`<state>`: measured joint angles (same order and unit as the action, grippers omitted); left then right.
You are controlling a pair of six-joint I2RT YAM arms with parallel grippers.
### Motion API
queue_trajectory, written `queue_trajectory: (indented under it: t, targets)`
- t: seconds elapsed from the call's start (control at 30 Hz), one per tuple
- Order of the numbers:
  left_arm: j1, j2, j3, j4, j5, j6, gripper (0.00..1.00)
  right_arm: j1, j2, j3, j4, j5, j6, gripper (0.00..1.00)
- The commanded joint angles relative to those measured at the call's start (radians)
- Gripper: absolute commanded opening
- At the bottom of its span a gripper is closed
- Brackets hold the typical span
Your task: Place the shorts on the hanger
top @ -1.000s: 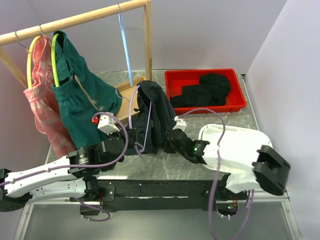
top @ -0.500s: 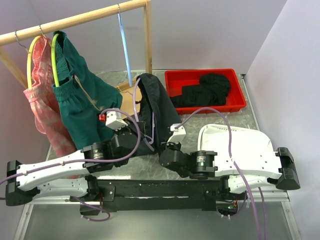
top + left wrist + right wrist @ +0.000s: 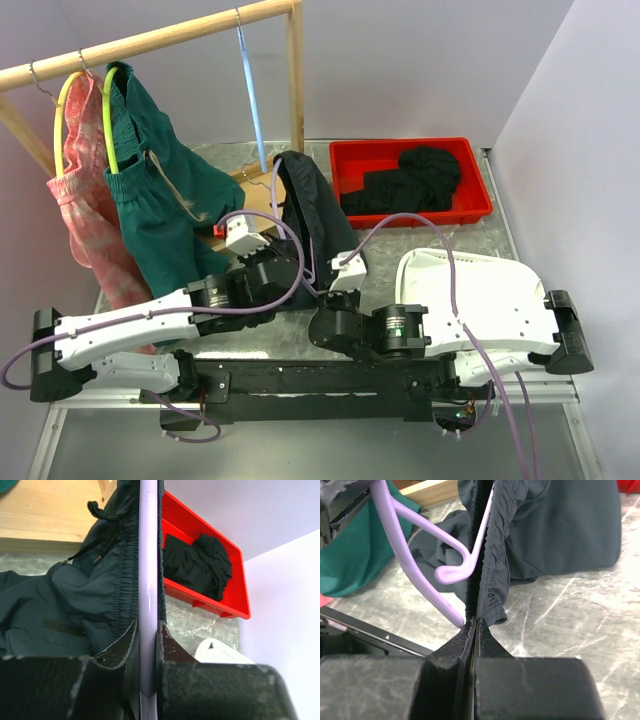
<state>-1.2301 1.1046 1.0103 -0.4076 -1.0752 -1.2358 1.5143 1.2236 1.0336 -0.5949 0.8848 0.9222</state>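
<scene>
**Left arm.** The left gripper [image 3: 148, 647] was clenched on the bar of the lavender hanger [image 3: 148, 555]. It held the hanger raised above the table [image 3: 560, 625], evidently as a fixed frame for the garment.

**Right arm.** The right gripper [image 3: 475, 626] was pinched tight on the elastic waistband of the black shorts [image 3: 555, 530]. This was judged a means of drawing the waist taut along the hanger.

**Garment.** The shorts hung draped over the hanger between the two arms. Their lower folds rested on the table, in front of the red bin [image 3: 400, 144].

**Fit.** One curled hanger end lay just beside the waistband. Whether it had caught the cloth could not be told.

**Finding.** Placement was judged partly done. The waistband was not yet seated on both hanger ends.
</scene>
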Motion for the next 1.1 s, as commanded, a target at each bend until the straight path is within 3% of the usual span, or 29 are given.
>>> queue_trajectory:
  t: [0.0,0.37,0.63,0.9,1.03,1.07]
  targets:
    - [0.029,0.023,0.074,0.013,-0.196,-0.048,0.01,0.038,-0.001,0.068,-0.058,-0.011,0.015,0.00]
    - [0.050,0.064,0.073,-0.002,-0.224,-0.064,0.01,0.052,-0.032,0.059,-0.025,-0.073,-0.023,0.00]
    - [0.080,0.104,0.128,-0.114,-0.218,-0.148,0.01,0.064,-0.006,0.085,-0.022,-0.106,-0.062,0.00]
    - [0.080,0.133,0.106,-0.097,-0.193,-0.148,0.01,0.067,-0.064,0.095,0.027,-0.112,-0.108,0.00]
    - [0.080,0.133,0.085,0.024,-0.122,-0.022,0.01,0.035,-0.101,0.080,0.055,-0.144,-0.114,0.00]
    - [0.080,0.120,0.074,0.059,-0.094,0.068,0.01,0.021,-0.116,0.065,0.053,-0.150,-0.106,0.00]
